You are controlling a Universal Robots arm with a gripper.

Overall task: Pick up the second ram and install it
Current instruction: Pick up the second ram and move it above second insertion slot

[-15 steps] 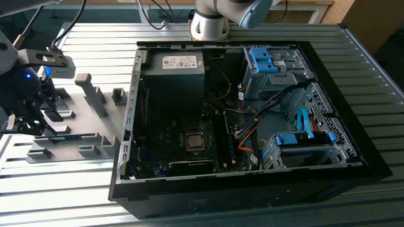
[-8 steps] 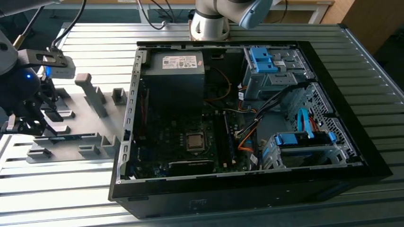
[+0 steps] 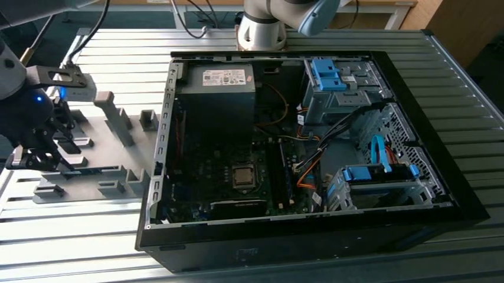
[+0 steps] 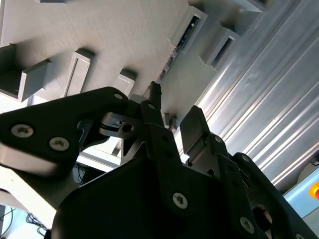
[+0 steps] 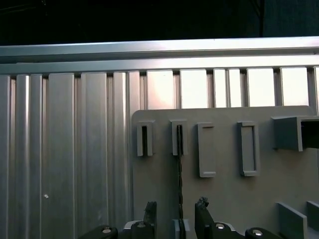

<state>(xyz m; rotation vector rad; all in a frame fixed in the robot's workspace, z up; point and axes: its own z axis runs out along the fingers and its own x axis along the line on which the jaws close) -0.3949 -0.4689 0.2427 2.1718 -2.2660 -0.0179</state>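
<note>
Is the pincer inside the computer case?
No, in the exterior view the pincer hangs over the grey holder board, apart from the computer case.

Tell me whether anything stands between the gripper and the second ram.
Nothing visible does. In the first wrist view the open gripper straddles the second ram, which stands on edge in the grey holder plate, with only bare gaps on either side.

Open PC case point(image 3: 315, 242) sits midway on the slatted metal table point(image 3: 464, 100), motherboard point(image 3: 236, 177) flat inside, grey power supply point(image 3: 224, 79) in the far corner and blue drive brackets point(image 3: 327, 73) toward the exterior view's right. Over on the exterior view's left there's a grey holder plate point(image 3: 98, 132) with blocks point(image 3: 118, 121) sticking up, and the gripper point(image 3: 35, 158) hangs low over it. The arm's base point(image 3: 264, 29) stands just beyond the case's far wall.
</note>
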